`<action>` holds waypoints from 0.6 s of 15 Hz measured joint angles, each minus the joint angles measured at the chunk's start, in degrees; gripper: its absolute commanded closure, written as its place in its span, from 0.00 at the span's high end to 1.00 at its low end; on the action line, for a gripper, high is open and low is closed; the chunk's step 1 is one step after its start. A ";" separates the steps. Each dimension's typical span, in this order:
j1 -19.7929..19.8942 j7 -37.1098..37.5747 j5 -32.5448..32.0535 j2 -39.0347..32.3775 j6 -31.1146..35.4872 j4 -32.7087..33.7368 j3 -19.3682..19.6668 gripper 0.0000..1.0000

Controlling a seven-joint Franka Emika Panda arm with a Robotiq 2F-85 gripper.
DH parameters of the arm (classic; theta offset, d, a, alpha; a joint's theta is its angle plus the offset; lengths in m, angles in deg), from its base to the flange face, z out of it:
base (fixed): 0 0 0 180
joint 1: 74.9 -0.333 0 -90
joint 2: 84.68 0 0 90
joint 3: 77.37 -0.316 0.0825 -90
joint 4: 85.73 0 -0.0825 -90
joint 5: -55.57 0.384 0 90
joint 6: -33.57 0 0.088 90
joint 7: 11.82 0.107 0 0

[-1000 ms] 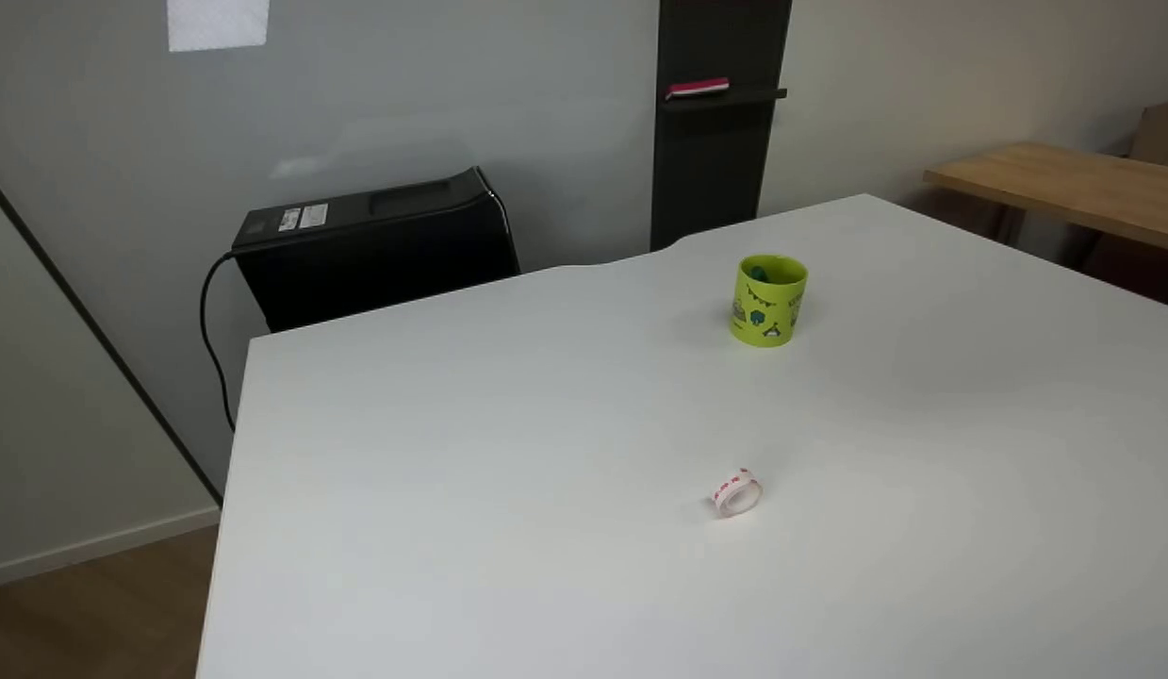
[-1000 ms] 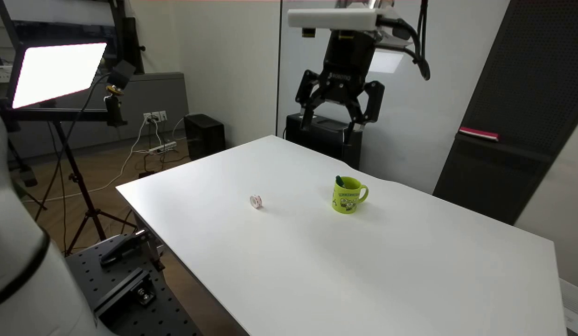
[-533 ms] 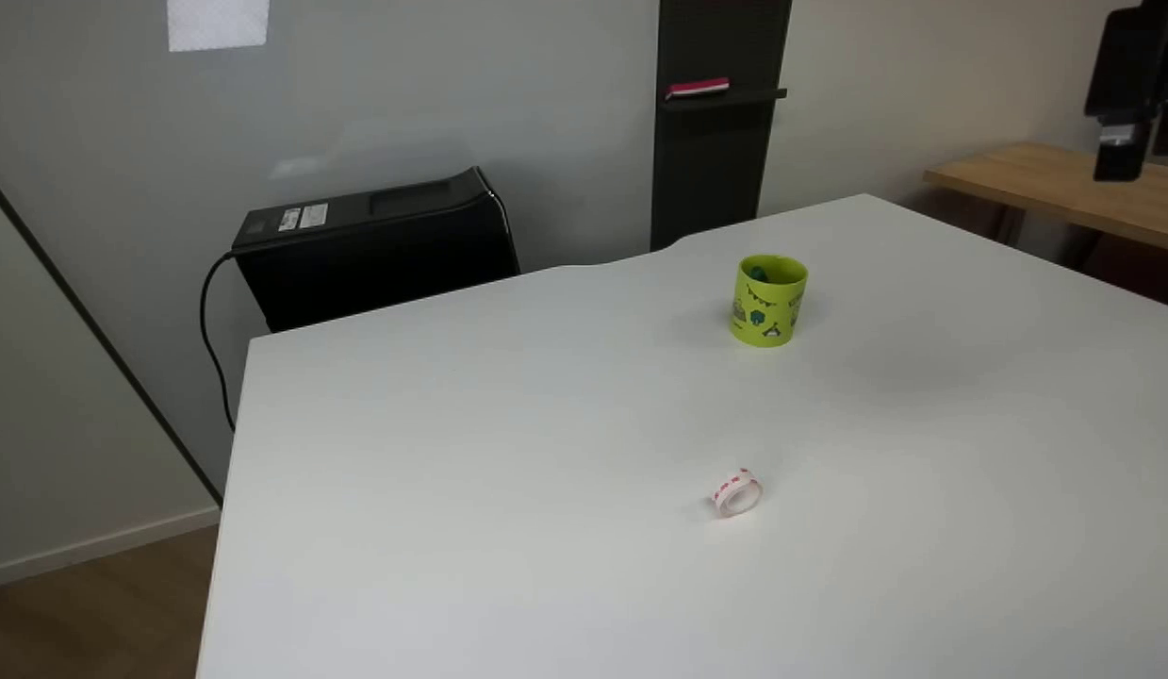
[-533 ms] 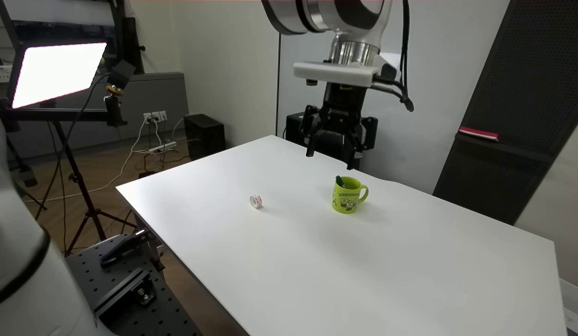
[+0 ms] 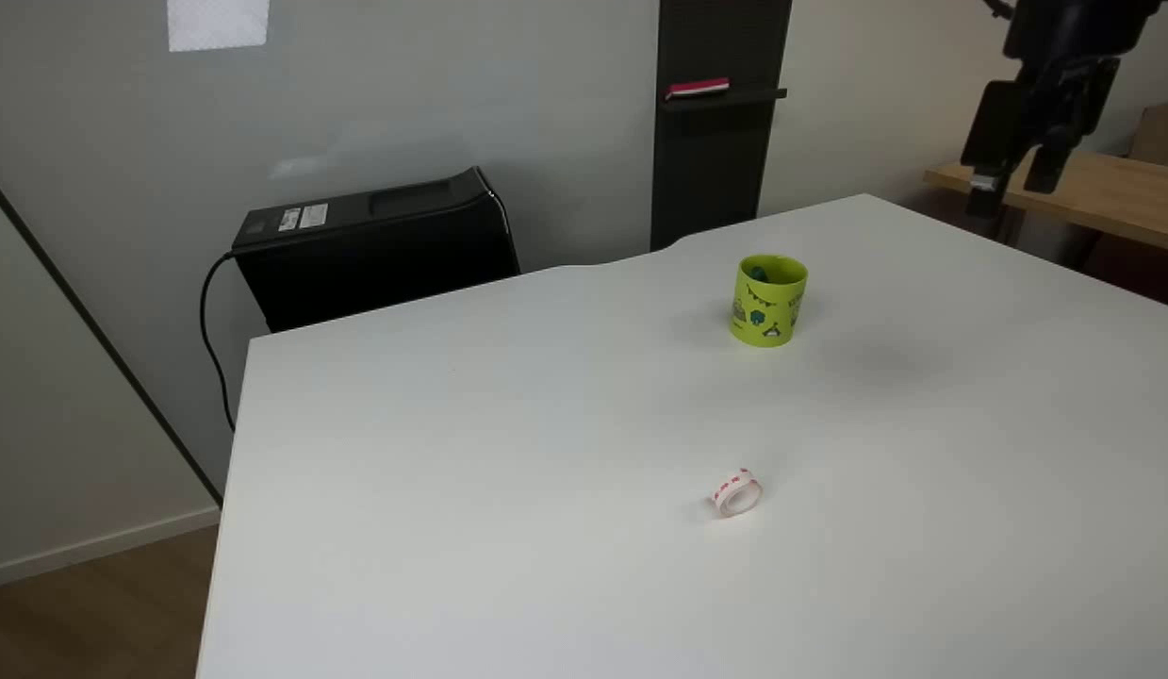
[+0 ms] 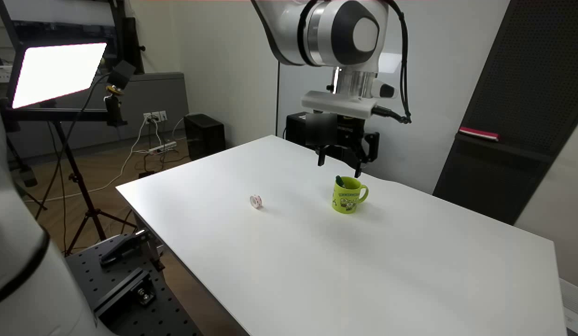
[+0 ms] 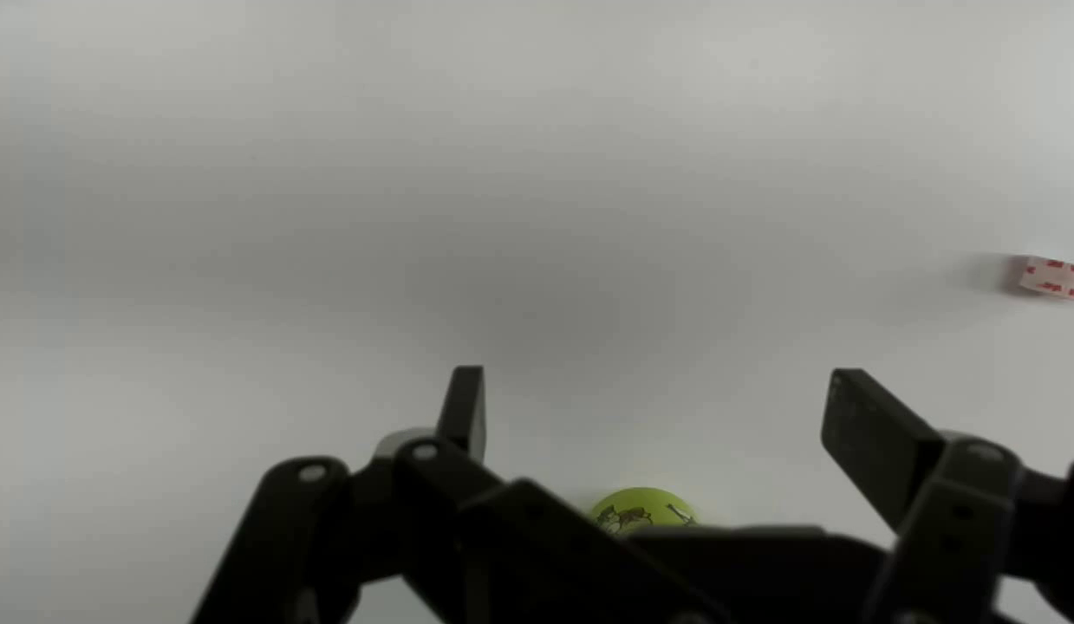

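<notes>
Wrist view: your pincer (image 7: 658,390) is spread wide, holding nothing, above the worktop (image 7: 328,217). Lime mug (image 7: 645,508) stands upright near it, lower down; in an exterior view, dark green item (image 6: 339,181) pokes out. Tape roll (image 7: 1057,279) sits well apart from mug.

The tripod light (image 6: 59,74) and perforated plate (image 6: 100,280) suggest a lab.

The white table (image 6: 363,270) carries a mug (image 6: 344,201) and tape (image 6: 258,201), well apart. In an exterior view the mug stands upright, handle (image 6: 366,191) toward three o'clock; the tape rests on edge at nine o'clock from it.
</notes>
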 measured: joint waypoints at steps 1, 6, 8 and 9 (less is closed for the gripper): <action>0.00 0.09 0.38 -1.23 2.11 0.44 -0.11 1.00; -0.12 1.10 2.09 -7.65 8.19 4.28 -0.98 1.00; -0.48 2.39 2.32 -10.61 8.14 7.18 -1.29 1.00; -0.77 3.19 2.35 -12.18 8.08 8.80 -1.39 1.00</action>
